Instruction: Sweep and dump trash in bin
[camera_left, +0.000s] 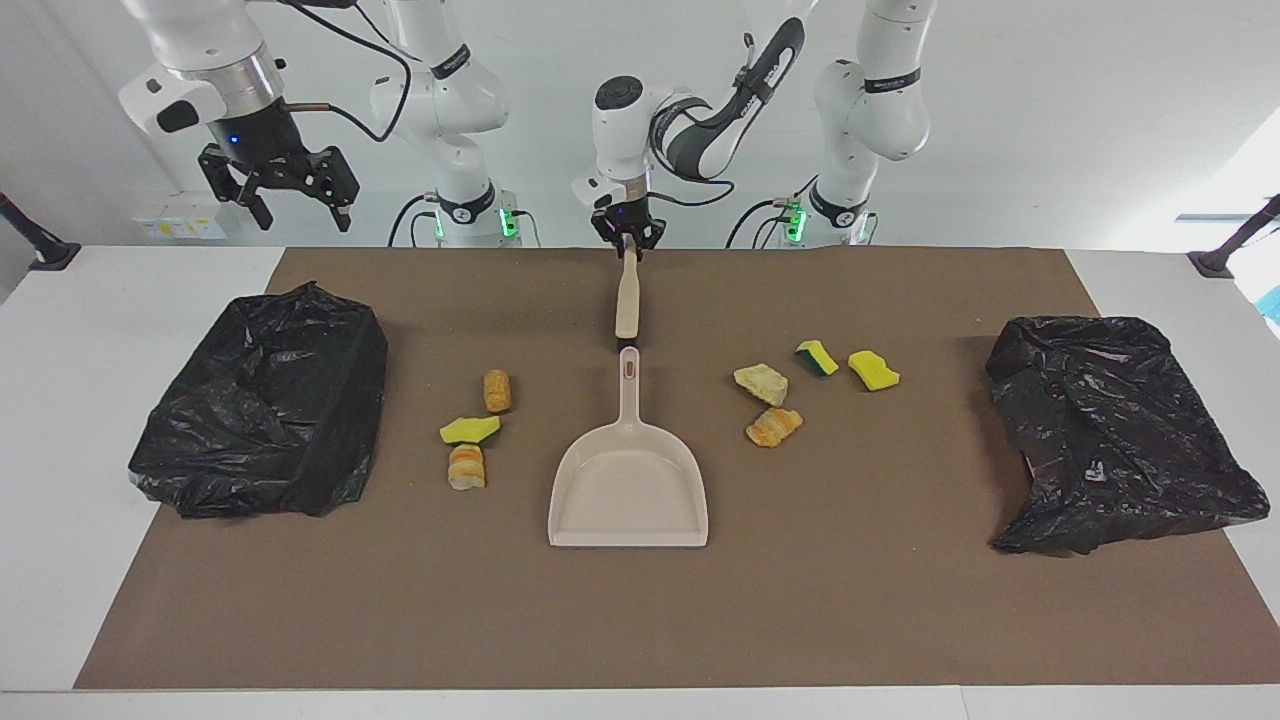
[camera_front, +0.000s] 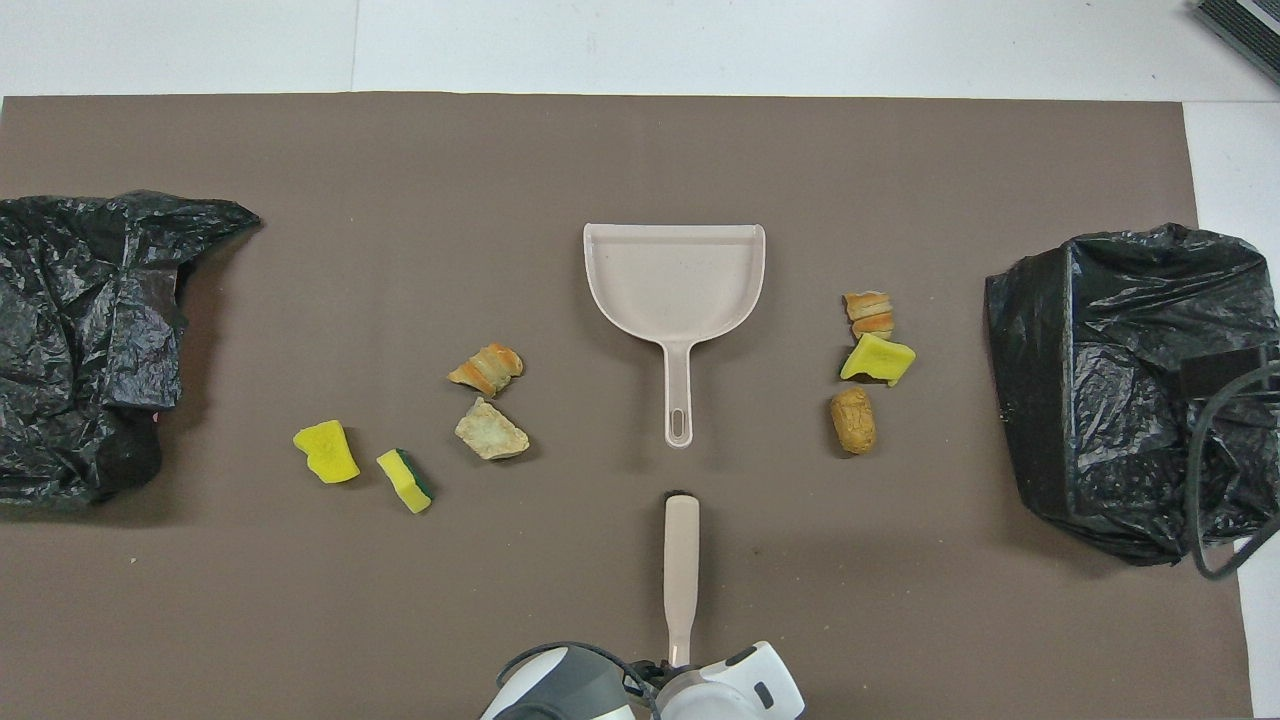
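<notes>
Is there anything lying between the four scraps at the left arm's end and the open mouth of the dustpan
Nothing visible blocks that path. The four scraps, two yellow sponge chunks and two tan bread pieces, lie on bare brown mat beside the beige plastic dustpan. The left claw is closing on the beige brush handle.

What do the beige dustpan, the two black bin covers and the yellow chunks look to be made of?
Beige dustpan: probably moulded plastic; smooth matt surface, thin raised rim, slotted handle. Black bin covers: thin plastic film; glossy, heavily crinkled. Yellow chunks: likely foam sponge; dull and rough-edged, and one has a green scouring layer.
</notes>
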